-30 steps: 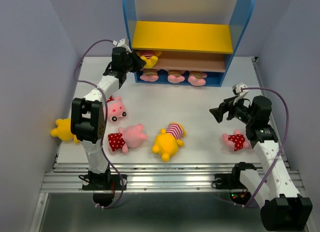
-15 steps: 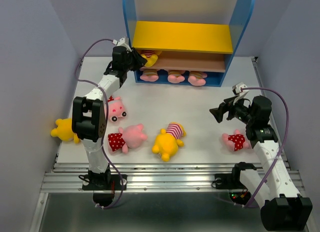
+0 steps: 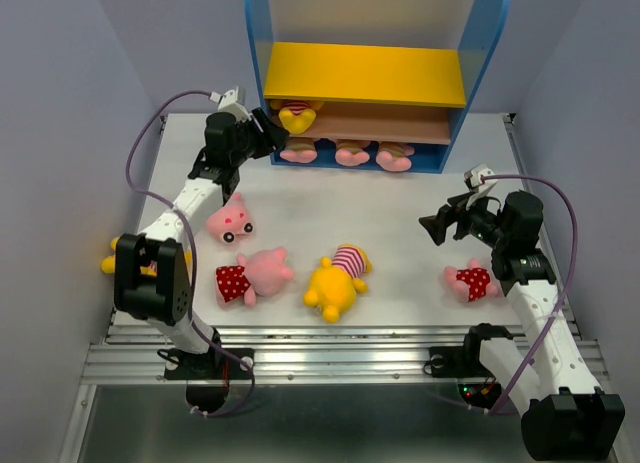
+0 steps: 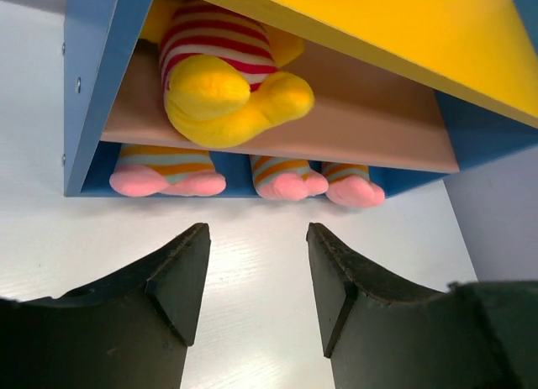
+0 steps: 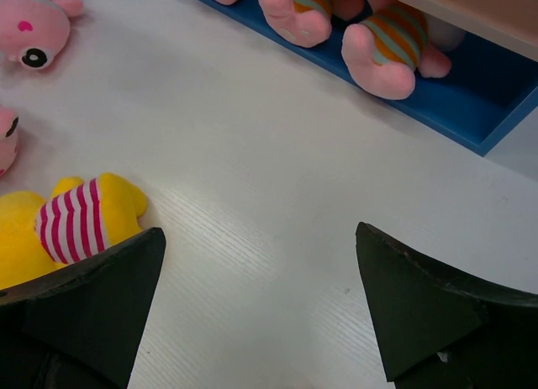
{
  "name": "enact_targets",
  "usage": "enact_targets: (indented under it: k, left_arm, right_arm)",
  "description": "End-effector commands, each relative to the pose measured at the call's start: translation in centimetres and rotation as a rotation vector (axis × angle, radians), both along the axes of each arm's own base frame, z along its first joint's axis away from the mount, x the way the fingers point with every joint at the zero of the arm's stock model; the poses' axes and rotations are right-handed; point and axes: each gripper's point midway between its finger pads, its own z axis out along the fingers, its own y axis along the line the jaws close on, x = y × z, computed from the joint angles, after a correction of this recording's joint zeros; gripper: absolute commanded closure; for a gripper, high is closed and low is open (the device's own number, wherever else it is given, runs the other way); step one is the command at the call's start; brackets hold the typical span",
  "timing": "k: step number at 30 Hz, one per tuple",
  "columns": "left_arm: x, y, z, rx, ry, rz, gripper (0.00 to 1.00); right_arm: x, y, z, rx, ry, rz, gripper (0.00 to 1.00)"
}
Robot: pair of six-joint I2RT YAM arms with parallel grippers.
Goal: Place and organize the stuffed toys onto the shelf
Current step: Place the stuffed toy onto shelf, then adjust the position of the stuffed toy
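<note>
The shelf (image 3: 480,53) stands at the back of the table. A yellow bear (image 3: 298,116) lies on its brown middle board; in the left wrist view the bear (image 4: 223,78) shows feet first. Three tan-striped pigs (image 3: 352,156) lie on the blue base with their feet sticking out (image 4: 286,177). My left gripper (image 3: 270,135) is open and empty just in front of the shelf's left side (image 4: 256,238). My right gripper (image 3: 432,226) is open and empty above the table (image 5: 261,238). On the table lie a yellow bear (image 3: 337,280), two red-dotted pigs (image 3: 250,276) (image 3: 472,280) and another pig (image 3: 230,220).
Another yellow bear (image 3: 125,258) lies at the table's left edge, partly hidden behind my left arm. The right wrist view shows the striped bear (image 5: 59,229) at lower left and the shelf's blue base (image 5: 471,112) at upper right. Grey walls close in both sides.
My left gripper has drawn back a little from the bear on the middle board, and the left arm has swung out to the left. The right arm has not moved.
</note>
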Motion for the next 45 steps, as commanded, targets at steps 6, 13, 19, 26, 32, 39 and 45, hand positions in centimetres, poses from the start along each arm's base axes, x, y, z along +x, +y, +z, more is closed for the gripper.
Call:
enact_targets:
  k: [6,13,19,26,32,39,45]
  left_arm:
    - [-3.9,1.2,-2.3,-0.015,-0.041,-0.004,0.38]
    - [-2.6,1.2,-5.4,-0.107,0.017,0.054,0.48]
    - [-0.7,0.4,-7.5,-0.2,0.05,0.075,0.47]
    - [1.7,0.0,-10.0,-0.334,0.107,0.125,0.46]
    - [3.1,-0.3,-9.9,-0.395,0.088,0.144,0.45]
    - [4.6,0.0,-10.3,-0.408,0.086,0.177,0.43]
    - [5.7,0.2,-11.0,-0.408,0.101,0.204,0.41]
  right_arm:
    - [0.3,0.0,0.9,-0.021,-0.068,0.018,0.0]
    - [0.4,-0.1,0.6,-0.027,-0.064,0.013,0.0]
    - [0.4,-0.1,0.7,-0.027,-0.065,0.015,0.0]
    - [0.4,-0.1,0.6,-0.027,-0.064,0.015,0.0]
    - [0.4,-0.1,0.6,-0.025,-0.061,0.019,0.0]
    - [0.4,0.0,0.4,-0.026,-0.056,0.021,0.0]
    - [0.4,-0.1,0.3,-0.028,-0.053,0.019,0.0]
